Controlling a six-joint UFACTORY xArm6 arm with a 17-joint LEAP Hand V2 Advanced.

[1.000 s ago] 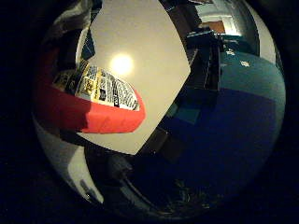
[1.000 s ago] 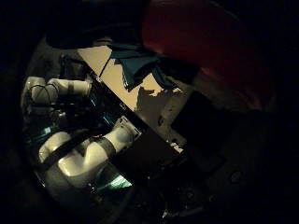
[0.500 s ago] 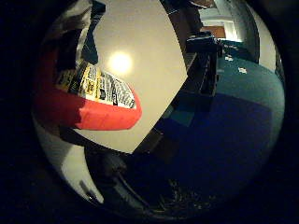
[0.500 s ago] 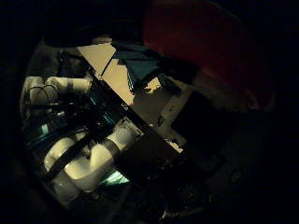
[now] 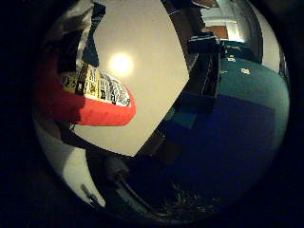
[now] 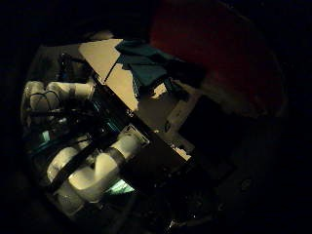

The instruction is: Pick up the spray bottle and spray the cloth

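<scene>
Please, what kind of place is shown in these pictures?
Probably an indoor robot lab or workshop: a pale table carrying a cloth, a white robot arm beside it, and blue floor around. A red spray bottle sits near the camera.

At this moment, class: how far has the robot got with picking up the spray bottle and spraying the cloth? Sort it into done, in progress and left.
Done, it seems: the red spray bottle fills much of both palm views and shows well above the pale table, so it looks lifted. In progress: carrying it, with the teal cloth lying on the table in the thumb side view. Left: the spraying; no spray shows.
</scene>
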